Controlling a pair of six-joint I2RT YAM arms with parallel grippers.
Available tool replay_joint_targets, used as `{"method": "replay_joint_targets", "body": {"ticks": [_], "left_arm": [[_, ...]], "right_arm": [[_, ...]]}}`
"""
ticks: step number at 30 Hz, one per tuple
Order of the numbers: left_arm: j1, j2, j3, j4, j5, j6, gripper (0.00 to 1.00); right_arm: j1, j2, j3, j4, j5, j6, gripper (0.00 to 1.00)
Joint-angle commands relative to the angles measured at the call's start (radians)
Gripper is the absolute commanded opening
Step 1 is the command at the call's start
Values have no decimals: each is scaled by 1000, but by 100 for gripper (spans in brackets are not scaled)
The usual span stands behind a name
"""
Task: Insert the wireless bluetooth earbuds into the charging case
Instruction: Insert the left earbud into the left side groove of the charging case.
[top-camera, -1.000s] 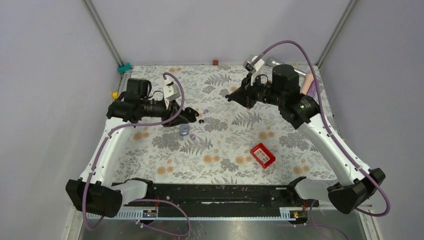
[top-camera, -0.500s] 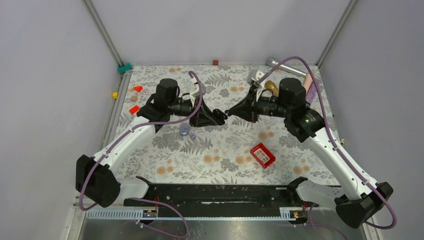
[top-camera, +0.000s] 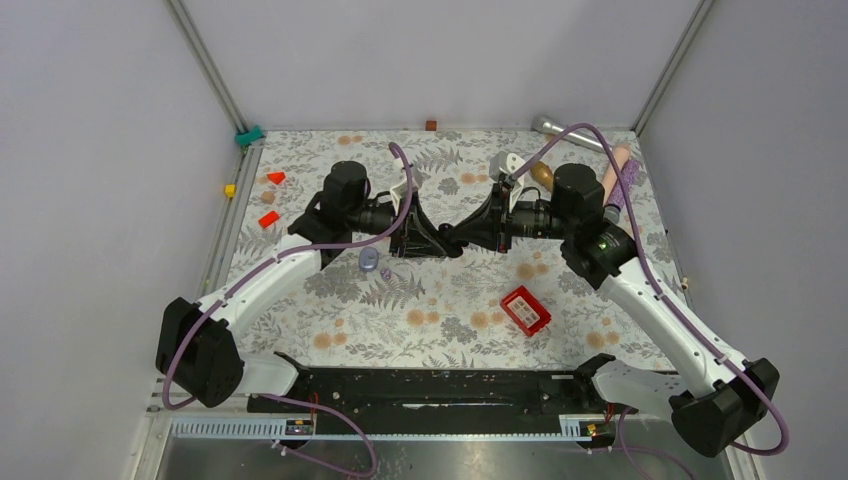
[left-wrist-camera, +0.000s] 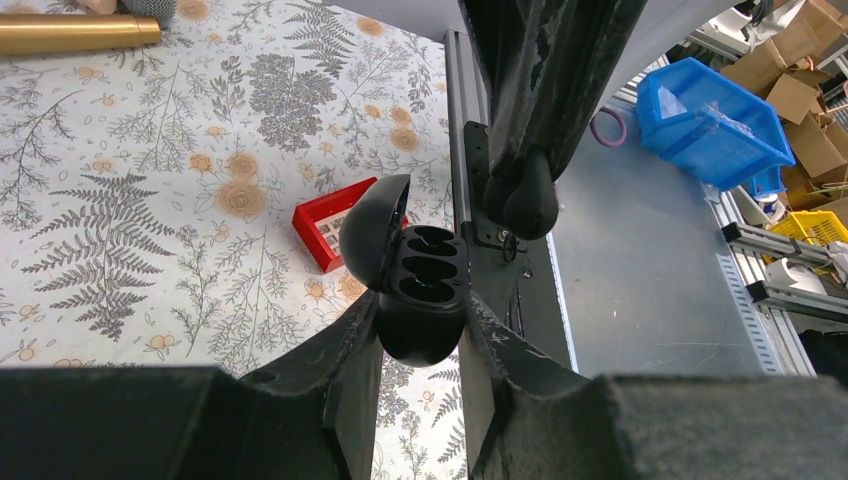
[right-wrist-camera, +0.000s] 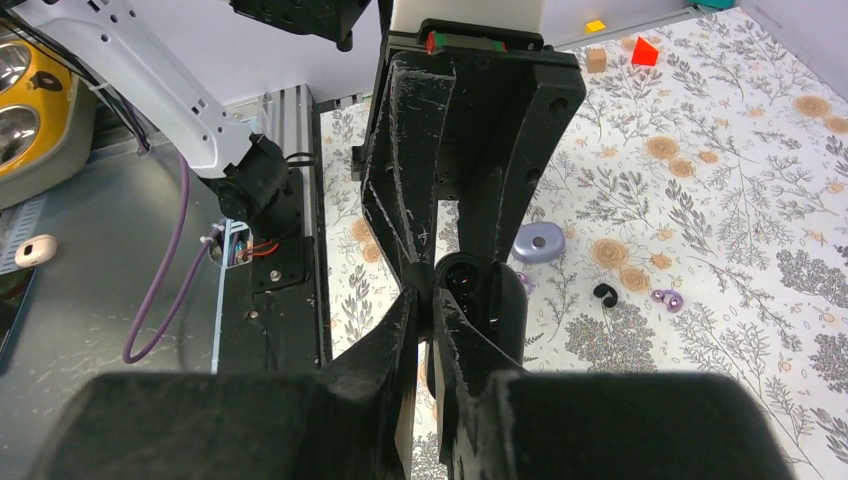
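The left fingers (left-wrist-camera: 345, 365) clamp the open charging case (left-wrist-camera: 420, 290), sockets facing the black earbud (left-wrist-camera: 528, 197) pinched in the near-closed right fingers (left-wrist-camera: 545, 90).

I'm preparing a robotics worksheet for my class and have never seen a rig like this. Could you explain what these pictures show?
Two robot arms stand at a table's near edge, each ending in a two-finger gripper. One picture looks down from above. The other two come from cameras on the wrists. The left gripper clamps an open black charging case, and both its sockets look empty. The right gripper is shut on what looks like a black earbud, held close beside the case. On the fern-print table lie a closed purple case, a red tray, a loose black bud and purple earbuds.
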Motion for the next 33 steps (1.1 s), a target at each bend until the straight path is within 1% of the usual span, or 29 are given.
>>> {"method": "replay_joint_targets", "body": {"ticks": [1, 3, 6, 33], "left_arm": [[-4, -7, 1, 68, 43, -18, 0], [-3, -7, 1, 67, 48, -19, 0], [-5, -5, 1, 67, 60, -22, 0], [-12, -2, -1, 67, 72, -26, 0]], "right_arm": [[3, -7, -9, 64, -35, -26, 14], [3, -6, -20, 102, -36, -29, 14], [3, -1, -24, 112, -32, -33, 14], [29, 25, -45, 83, -8, -114, 16]]}}
